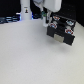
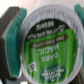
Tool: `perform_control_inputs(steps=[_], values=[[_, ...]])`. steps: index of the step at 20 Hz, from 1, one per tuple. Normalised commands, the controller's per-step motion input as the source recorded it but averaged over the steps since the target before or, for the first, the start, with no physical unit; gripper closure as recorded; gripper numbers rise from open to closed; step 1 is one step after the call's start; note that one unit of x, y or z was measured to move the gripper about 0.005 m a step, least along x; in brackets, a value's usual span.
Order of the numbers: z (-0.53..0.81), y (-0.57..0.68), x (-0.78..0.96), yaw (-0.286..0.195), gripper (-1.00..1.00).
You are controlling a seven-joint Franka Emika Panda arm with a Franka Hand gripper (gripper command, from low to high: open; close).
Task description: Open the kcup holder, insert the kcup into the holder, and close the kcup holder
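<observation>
The kcup, a white pod with a green "Dark Magic" lid, fills the wrist view. Teal-padded fingers press against its rim on both sides, so my gripper is shut on it. In the exterior view my gripper hangs with the kcup just above the near-left upper corner of the kcup holder. The holder is a black box with a light handle low on its front. The blur hides whether a drawer is pulled out.
A tall white post with a blue light stands at the back on the exterior view's left, beside dark blue items along the rear edge. The pale tabletop spreads in front of the holder.
</observation>
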Motion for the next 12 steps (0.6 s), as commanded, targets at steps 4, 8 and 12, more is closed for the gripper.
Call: perform_control_inputs(steps=[4,8,12], values=[[0.25,0.70,0.13,0.008,1.00],[0.14,0.65,0.25,0.006,1.00],[0.05,0.31,0.22,0.001,1.00]])
